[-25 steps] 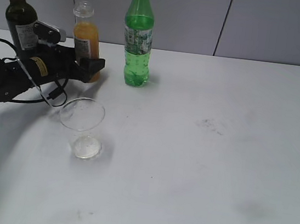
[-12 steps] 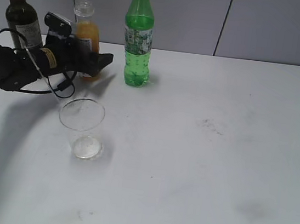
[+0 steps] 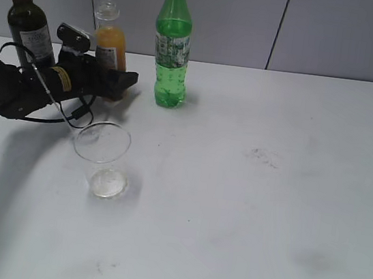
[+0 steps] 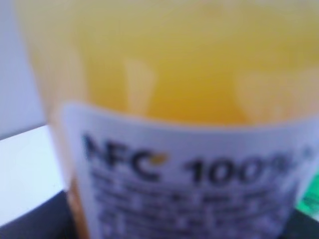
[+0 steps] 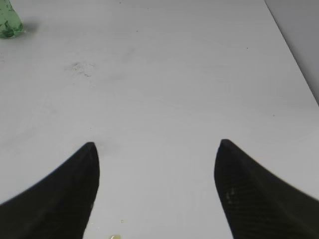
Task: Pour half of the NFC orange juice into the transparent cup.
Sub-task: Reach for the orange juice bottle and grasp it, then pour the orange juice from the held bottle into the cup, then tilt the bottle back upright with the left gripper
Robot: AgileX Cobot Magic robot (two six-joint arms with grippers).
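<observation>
Left hand (image 3: 115,83) around NFC orange juice (image 3: 110,43), label legible only wrist-side

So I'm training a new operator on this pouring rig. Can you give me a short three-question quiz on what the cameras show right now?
1. True or false: the transparent cup already holds orange juice.
2. Which bottle is the left claw at? A) the wine bottle B) the NFC orange juice C) the green soda bottle
3. Fill in: the right claw is ____ and holds nothing over the table.

Key
1. False: it stands upright in front of the bottles with no juice in it.
2. B: its label fills the left wrist view.
3. Open.
</observation>
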